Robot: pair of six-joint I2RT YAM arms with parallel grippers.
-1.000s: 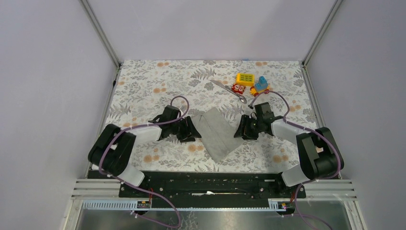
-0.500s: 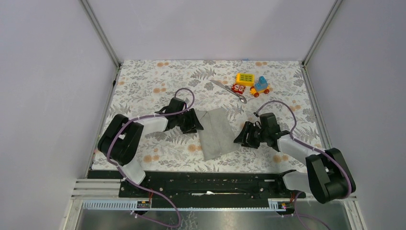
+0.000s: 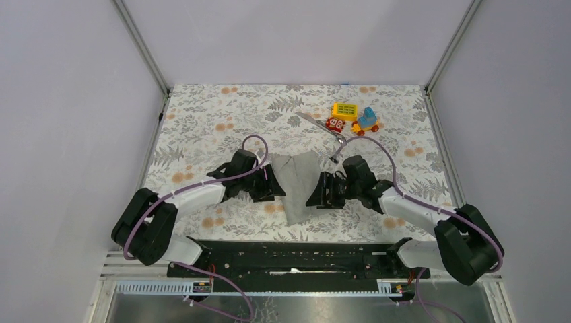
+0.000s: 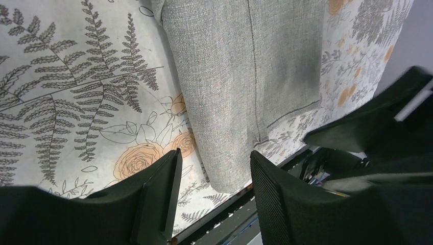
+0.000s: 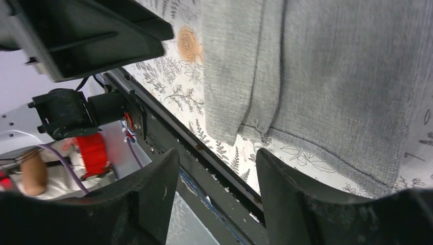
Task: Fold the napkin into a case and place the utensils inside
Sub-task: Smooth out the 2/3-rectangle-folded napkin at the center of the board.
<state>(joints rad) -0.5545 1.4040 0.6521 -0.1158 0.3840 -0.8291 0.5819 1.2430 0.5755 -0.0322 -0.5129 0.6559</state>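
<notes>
Top external: your left tool [image 3: 276, 188] and right tool [image 3: 314, 195] are hovering wide and empty, flanking the folded napkin [image 3: 297, 203] on the desk [image 3: 202, 121]. It's looking soft and limp, so pinch a hemmed corner.

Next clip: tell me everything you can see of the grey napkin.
The napkin is plain grey woven cloth with a stitched hem, folded lengthwise into an overlapping strip, its layers showing at the near end. It lies flat and slightly tilted on the floral tablecloth, near the table's middle. The left gripper and right gripper flank it with jaws open. Neither clamps it, and whether they touch it cannot be told.
</notes>
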